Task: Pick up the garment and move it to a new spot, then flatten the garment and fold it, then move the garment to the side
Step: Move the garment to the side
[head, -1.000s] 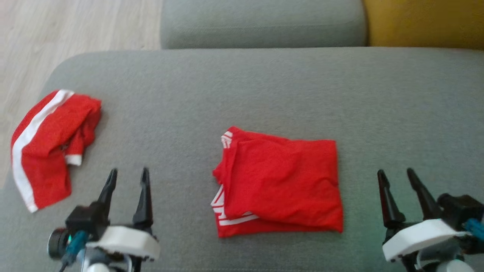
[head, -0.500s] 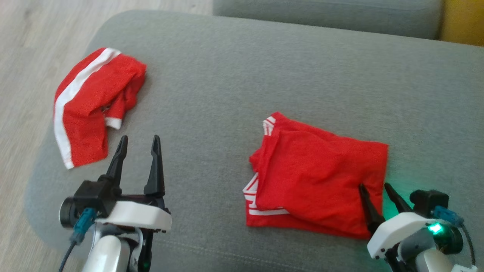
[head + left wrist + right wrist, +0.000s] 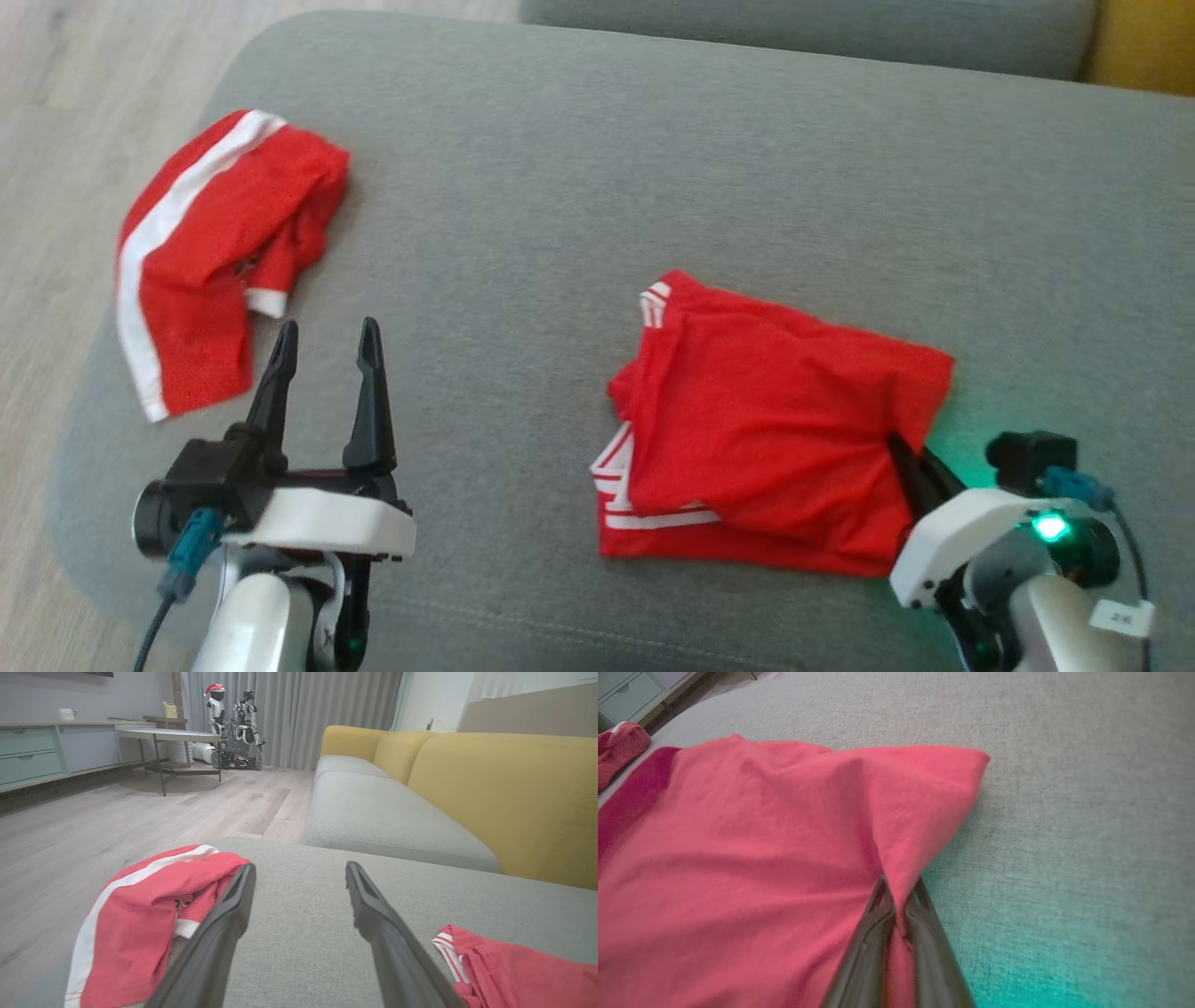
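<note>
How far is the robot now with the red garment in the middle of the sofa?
Done: the red garment lies folded in a rough rectangle on the grey cushion. In hand: the right gripper is shut on its right edge; the left gripper hangs open, empty. Left: carrying it to the side.

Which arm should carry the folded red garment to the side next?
Right. The right gripper is shut on the right edge of the folded garment, cloth pinched between its fingers. The left gripper is open over bare cushion, apart from that garment.
</note>
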You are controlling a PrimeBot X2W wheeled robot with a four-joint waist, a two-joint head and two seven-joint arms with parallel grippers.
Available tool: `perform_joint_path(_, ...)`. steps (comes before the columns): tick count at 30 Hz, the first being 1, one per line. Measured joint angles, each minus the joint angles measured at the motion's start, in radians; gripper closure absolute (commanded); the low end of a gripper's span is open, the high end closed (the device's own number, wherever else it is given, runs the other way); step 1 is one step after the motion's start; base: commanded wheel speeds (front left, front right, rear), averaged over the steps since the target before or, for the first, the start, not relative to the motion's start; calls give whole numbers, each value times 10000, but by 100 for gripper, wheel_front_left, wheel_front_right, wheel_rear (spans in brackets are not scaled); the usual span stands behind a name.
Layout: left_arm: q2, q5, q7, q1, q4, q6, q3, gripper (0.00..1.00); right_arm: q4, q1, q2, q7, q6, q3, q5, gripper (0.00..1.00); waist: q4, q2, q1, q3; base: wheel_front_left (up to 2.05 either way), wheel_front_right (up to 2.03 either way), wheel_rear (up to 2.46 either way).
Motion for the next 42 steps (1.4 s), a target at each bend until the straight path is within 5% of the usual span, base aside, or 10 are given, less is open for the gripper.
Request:
perform_joint_path(11,-35,207,0,12,-196,-130,253,0,-445,-547,-527,-88,0,1072,-345,100,-1700,0,0,-53,0,0,0)
perform_joint_path(21,-31,481,-2,-369,-360,-349,176,0,-150,-2453,-1824,-188,0,1024,-211,100,-3513,0,0,494,0,0,0)
perform_joint_path(32,-17,811,-71,-1896,-328,-777,-247,0,1394,-5233,-3432,-552,0,602,-313,100,-4368,0,0,2266,0,0,0)
perform_joint_path(42,268,1139,-71,-3094,-301,-963,-364,0,2527,-6621,-3776,-1018,0,50,-675,100,-4923,0,2,3697,0,0,0)
